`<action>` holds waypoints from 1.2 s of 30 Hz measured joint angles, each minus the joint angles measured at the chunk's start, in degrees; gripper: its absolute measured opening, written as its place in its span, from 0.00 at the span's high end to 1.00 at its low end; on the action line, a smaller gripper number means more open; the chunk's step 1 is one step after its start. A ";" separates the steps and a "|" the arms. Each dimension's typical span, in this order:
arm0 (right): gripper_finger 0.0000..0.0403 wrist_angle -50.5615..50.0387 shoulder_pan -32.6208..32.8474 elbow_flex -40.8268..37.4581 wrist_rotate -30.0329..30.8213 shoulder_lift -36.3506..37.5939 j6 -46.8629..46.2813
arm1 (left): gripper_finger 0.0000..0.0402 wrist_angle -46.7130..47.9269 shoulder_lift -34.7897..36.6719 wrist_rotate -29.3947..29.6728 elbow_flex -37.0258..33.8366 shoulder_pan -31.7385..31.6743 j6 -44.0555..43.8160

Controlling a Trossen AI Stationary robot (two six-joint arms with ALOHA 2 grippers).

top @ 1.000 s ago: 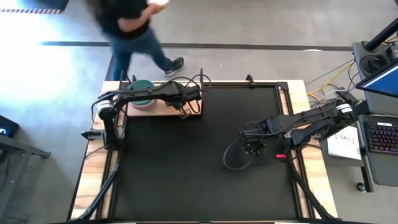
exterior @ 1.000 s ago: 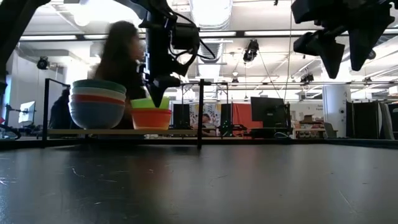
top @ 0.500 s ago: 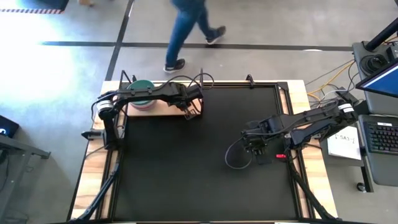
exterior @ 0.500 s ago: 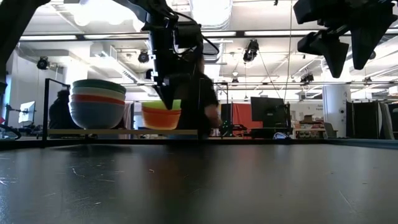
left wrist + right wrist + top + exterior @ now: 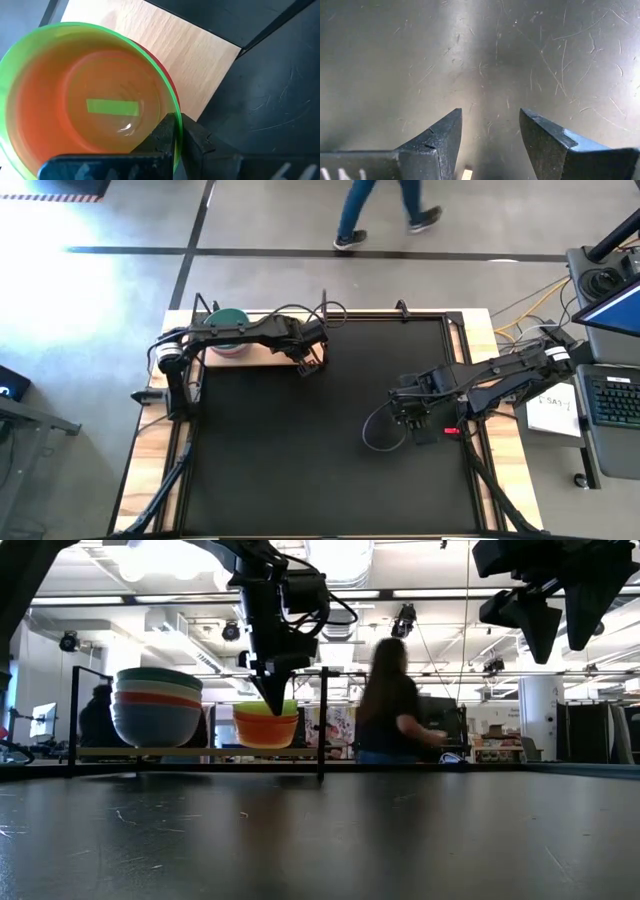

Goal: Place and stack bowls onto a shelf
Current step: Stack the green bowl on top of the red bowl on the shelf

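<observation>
**Small bowls held at the shelf's end**

We see a scratched black mat [image 5: 320, 430] covering the bench, and a person [image 5: 395, 710] walking in the room behind. The left pincer [image 5: 175, 132] is clamped on the rim of a yellow-green bowl [image 5: 30, 60] nested in an orange bowl [image 5: 265, 730], over the shelf [image 5: 190, 55]. Only the low view shows the stacked large bowls [image 5: 157, 705] beside them. The right pincer [image 5: 490, 135] hangs wide apart over bare mat.

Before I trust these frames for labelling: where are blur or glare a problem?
Low view: the walking person is motion-blurred, ceiling lights glare. High view: pale glare on the floor. Right wrist view: a bright sheen on the scratched mat.
</observation>
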State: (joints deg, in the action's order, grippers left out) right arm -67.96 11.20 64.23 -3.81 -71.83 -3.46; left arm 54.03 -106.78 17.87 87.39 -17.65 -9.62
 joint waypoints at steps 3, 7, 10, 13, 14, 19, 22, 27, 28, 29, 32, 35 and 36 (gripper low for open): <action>0.54 0.00 0.00 0.00 0.00 0.00 -0.40 | 1.00 0.41 0.00 0.16 0.00 0.00 0.15; 0.54 -0.03 0.00 0.00 -0.04 0.00 -0.55 | 1.00 1.34 0.55 0.81 0.00 0.00 0.15; 0.54 -0.16 0.00 0.00 -0.06 0.00 -0.55 | 1.00 3.69 1.56 0.88 1.38 0.00 0.14; 0.54 -0.17 0.00 0.00 -0.09 0.00 -0.97 | 1.00 4.65 2.52 1.09 3.37 0.00 0.12; 0.54 -0.24 0.00 0.00 -0.09 0.00 -1.19 | 1.00 4.73 2.62 1.09 3.75 0.00 0.12; 0.54 -0.22 0.00 -0.09 -0.11 0.05 -2.69 | 1.00 5.61 2.23 1.13 4.09 0.00 -0.33; 0.54 -0.40 0.00 -0.41 -0.13 0.09 -2.69 | 1.00 7.10 1.19 1.14 4.09 0.00 -0.88; 0.54 -0.41 0.00 -0.51 -0.15 0.09 -2.67 | 1.00 9.14 0.37 1.16 4.02 0.00 -1.25; 0.54 -0.49 0.00 -0.55 -0.17 0.09 -2.66 | 1.00 8.95 0.30 1.16 4.02 0.00 -1.20; 0.54 -0.49 0.00 -0.55 -0.17 0.09 -2.65 | 1.00 8.91 0.27 1.15 4.02 0.00 -0.85; 0.54 -0.46 0.00 -0.55 -0.17 0.09 -2.66 | 0.99 8.71 0.28 1.14 4.02 0.00 -0.05; 0.54 -0.49 0.00 -0.55 -0.17 0.09 -2.90 | 0.95 8.96 0.28 1.14 4.02 0.00 0.06; 0.54 -0.51 0.00 -0.55 -0.17 0.09 -2.93 | 0.94 9.04 0.28 1.14 4.02 0.00 0.18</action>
State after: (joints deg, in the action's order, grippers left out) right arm -68.47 11.20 63.68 -3.99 -71.75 -6.39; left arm 63.07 -106.50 19.00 91.42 -17.65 -9.44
